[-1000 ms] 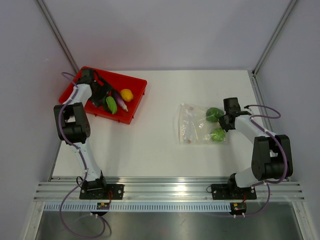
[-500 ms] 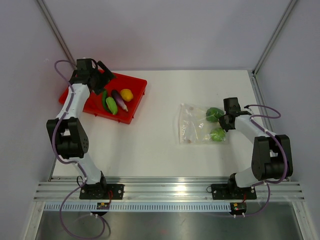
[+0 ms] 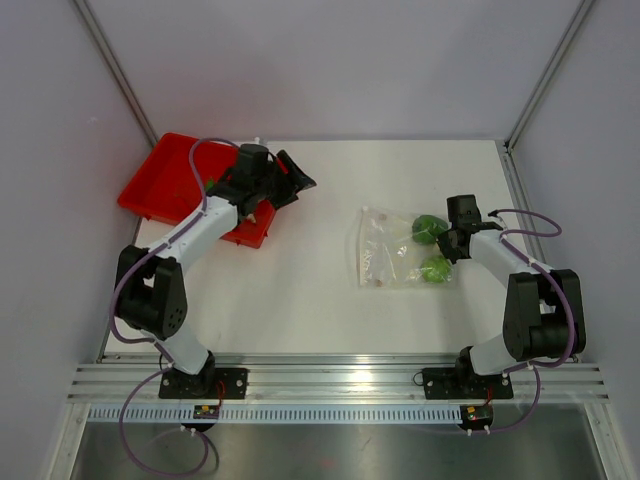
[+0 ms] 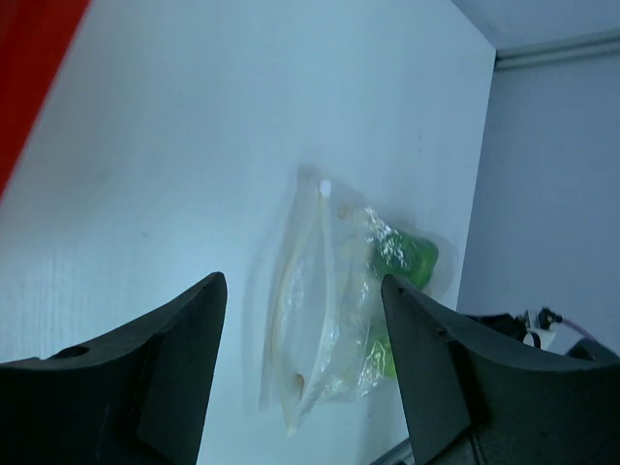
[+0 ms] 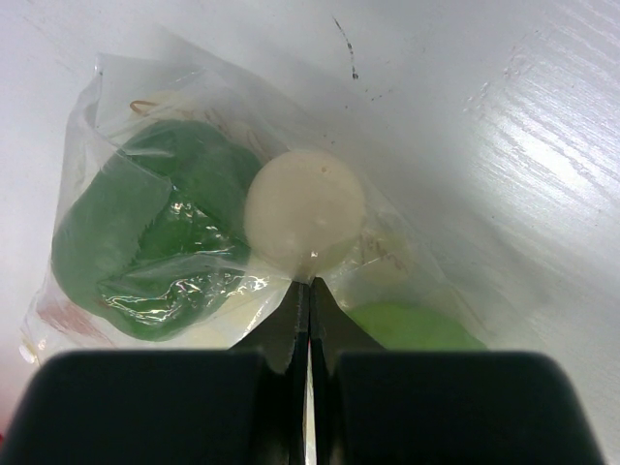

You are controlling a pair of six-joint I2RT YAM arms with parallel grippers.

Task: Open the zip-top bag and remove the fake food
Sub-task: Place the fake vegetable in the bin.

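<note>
The clear zip-top bag (image 3: pixel 392 252) lies on the white table right of centre. Inside it are fake food pieces: a dark green one (image 3: pixel 430 228), a lighter green one (image 3: pixel 436 268) and a pale round one (image 5: pixel 305 208). My right gripper (image 3: pixel 446 246) is shut on the bag's right edge, pinching the plastic film (image 5: pixel 310 283) between the green pieces. My left gripper (image 3: pixel 298 183) hangs open and empty above the table, just right of the red tray (image 3: pixel 165 185). It points at the bag (image 4: pixel 325 320) and stands well short of it.
The left arm stretches across the red tray's right part and hides what lies there. A corner of the tray (image 4: pixel 29 58) shows in the left wrist view. Grey walls with metal posts close in the table at the back and both sides.
The left arm has swung right, from over the tray to the table beside it, and its jaws have narrowed a little. The right gripper and the bag have not moved.
</note>
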